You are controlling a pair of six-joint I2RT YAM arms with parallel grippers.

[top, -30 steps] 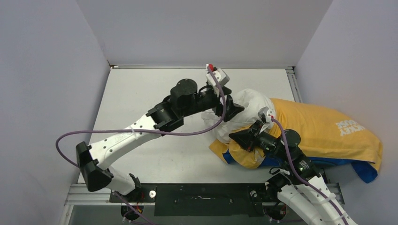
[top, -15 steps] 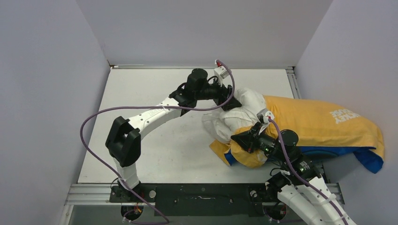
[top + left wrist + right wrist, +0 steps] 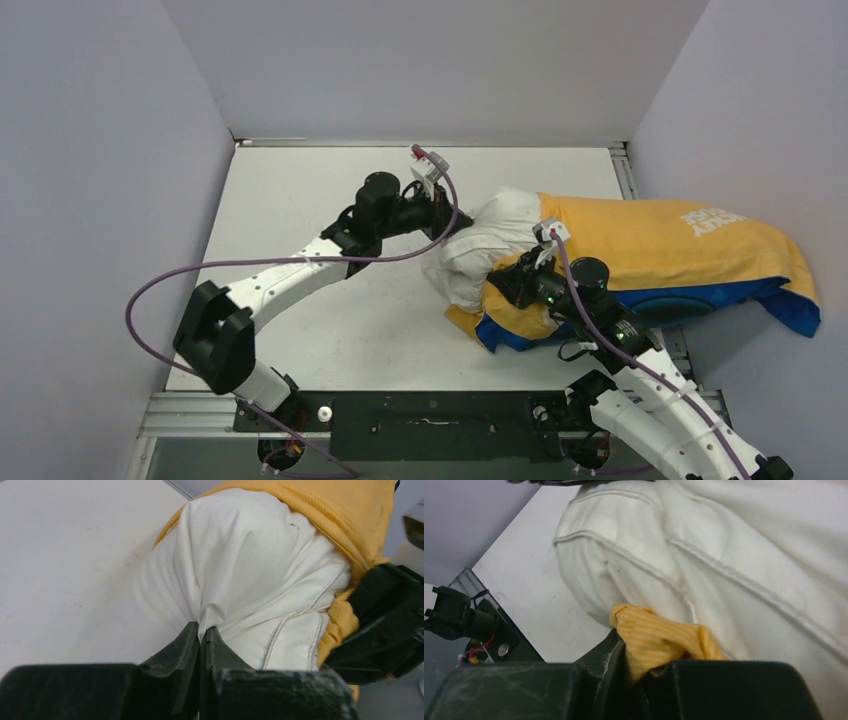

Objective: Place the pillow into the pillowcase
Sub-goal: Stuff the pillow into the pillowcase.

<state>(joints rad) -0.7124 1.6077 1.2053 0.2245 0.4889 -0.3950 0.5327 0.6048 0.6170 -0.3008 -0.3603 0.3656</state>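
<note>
Top view: the pillow (image 3: 478, 250) lies at the right of the table (image 3: 320, 300). Most of it is inside the pillowcase (image 3: 660, 240), which lies orange face up with blue showing along its near edge. Only the pillow's plump white left end sticks out of the opening. The left gripper (image 3: 452, 222) meets that bare end from the far left. The right gripper (image 3: 508, 285) sits at the near lip of the opening.

Left wrist view: the left fingers are closed almost together, pinching a small tuck of white pillow fabric.

Right wrist view: the right fingers are clamped on a bunched fold of the orange hem, with the pillow's stitched seam just above. How deep the fold sits in the grip is hard to tell.

The step in hand seems to be drawing the hem over the exposed end. The right gripper should probably pull the hem leftward while the left steadies or pushes the pillow rightward. The left pinch is thin and could slip, so slow, opposed motion seems wise.
</note>
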